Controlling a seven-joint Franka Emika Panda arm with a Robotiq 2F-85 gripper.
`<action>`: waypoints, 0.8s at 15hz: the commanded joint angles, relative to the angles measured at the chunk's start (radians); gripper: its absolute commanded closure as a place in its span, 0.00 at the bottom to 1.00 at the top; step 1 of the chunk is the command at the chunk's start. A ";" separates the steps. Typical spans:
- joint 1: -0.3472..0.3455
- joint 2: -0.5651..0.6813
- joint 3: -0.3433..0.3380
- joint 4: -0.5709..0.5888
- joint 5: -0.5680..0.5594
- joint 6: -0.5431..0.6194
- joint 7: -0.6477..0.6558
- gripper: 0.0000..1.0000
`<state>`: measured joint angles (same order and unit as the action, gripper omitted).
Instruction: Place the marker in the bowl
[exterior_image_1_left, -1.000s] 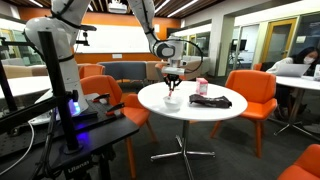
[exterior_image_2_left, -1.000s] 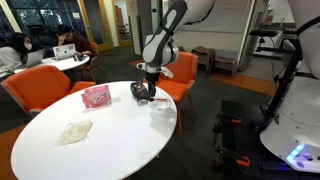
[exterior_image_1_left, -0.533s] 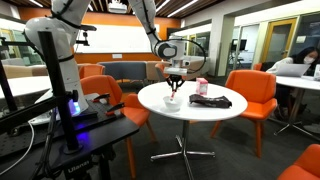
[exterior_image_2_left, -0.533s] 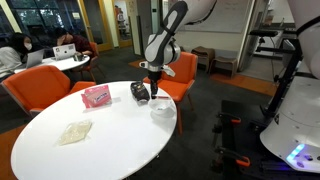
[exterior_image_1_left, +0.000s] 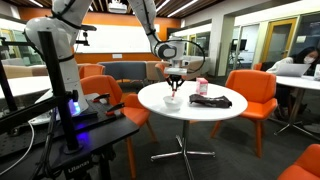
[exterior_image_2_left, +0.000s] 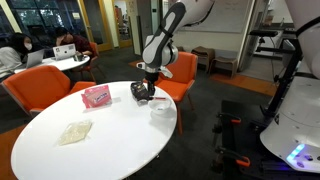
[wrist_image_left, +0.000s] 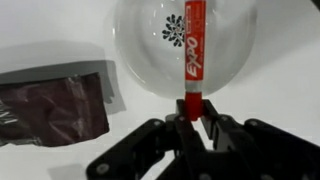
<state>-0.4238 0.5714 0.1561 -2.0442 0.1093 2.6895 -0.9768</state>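
Note:
In the wrist view my gripper (wrist_image_left: 190, 112) is shut on the red end of the marker (wrist_image_left: 193, 45), a slim red pen with white lettering. The marker hangs straight over the round pale bowl (wrist_image_left: 135, 62), which stands on the white table and has a small dark flower-like mark inside. In both exterior views the gripper (exterior_image_1_left: 174, 79) (exterior_image_2_left: 150, 80) hovers just above the bowl (exterior_image_1_left: 172, 99) (exterior_image_2_left: 161, 108) near the table's edge. The marker is small but visible there.
A flat dark bundle (wrist_image_left: 55, 108) (exterior_image_1_left: 212, 100) (exterior_image_2_left: 141, 92) lies beside the bowl. A pink-and-white carton (exterior_image_1_left: 202, 87) (exterior_image_2_left: 97, 96) and a pale crumpled cloth (exterior_image_2_left: 73, 132) sit on the round white table (exterior_image_1_left: 190, 112). Orange chairs (exterior_image_1_left: 250, 95) ring it.
The gripper shifted only slightly over the bowl and back. It still holds the marker.

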 joint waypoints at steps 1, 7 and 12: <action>-0.017 0.019 0.025 0.020 0.016 0.005 -0.034 0.48; 0.074 -0.113 -0.046 -0.040 -0.004 -0.148 0.191 0.04; 0.226 -0.239 -0.170 -0.074 -0.134 -0.241 0.571 0.00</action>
<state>-0.2811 0.3962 0.0637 -2.0832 0.0545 2.5027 -0.5998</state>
